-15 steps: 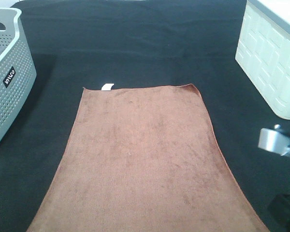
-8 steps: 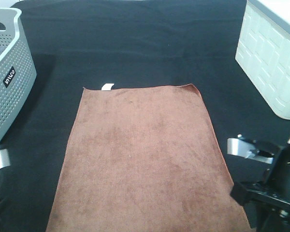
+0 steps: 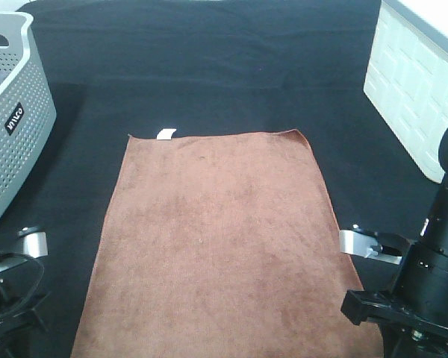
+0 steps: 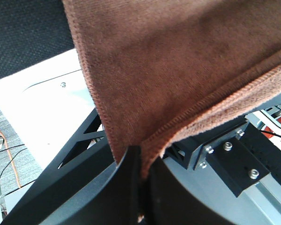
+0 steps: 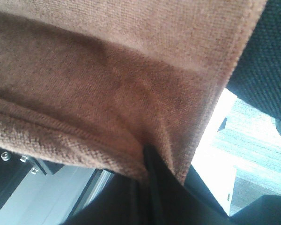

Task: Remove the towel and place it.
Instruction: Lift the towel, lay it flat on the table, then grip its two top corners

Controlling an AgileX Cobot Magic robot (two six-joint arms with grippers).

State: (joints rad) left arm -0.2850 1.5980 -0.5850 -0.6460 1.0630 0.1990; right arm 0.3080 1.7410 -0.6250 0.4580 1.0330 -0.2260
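The reddish-brown towel [image 3: 216, 239] lies flat on the black table covering [image 3: 209, 67], with its small white tag [image 3: 166, 133] at the far left corner. Its near edge hangs over the table's front. In the left wrist view my left gripper [image 4: 139, 161] is shut on a near corner of the towel [image 4: 178, 61], with the hem pinched between the black fingers. In the right wrist view my right gripper [image 5: 147, 161] is shut on the other near corner of the towel [image 5: 107, 79]. In the exterior high view only the arms show, the left arm [image 3: 15, 298] and the right arm [image 3: 422, 291]; the fingertips are hidden.
A grey perforated basket [image 3: 15, 127] stands at the left edge. A white ribbed container [image 3: 418, 89] stands at the far right. The table's front edge lies just below both grippers, with the frame and floor under it.
Both arms have come down into view at the towel's near corners. The right arm moved left toward the towel edge. The towel's near corners have been drawn inward.
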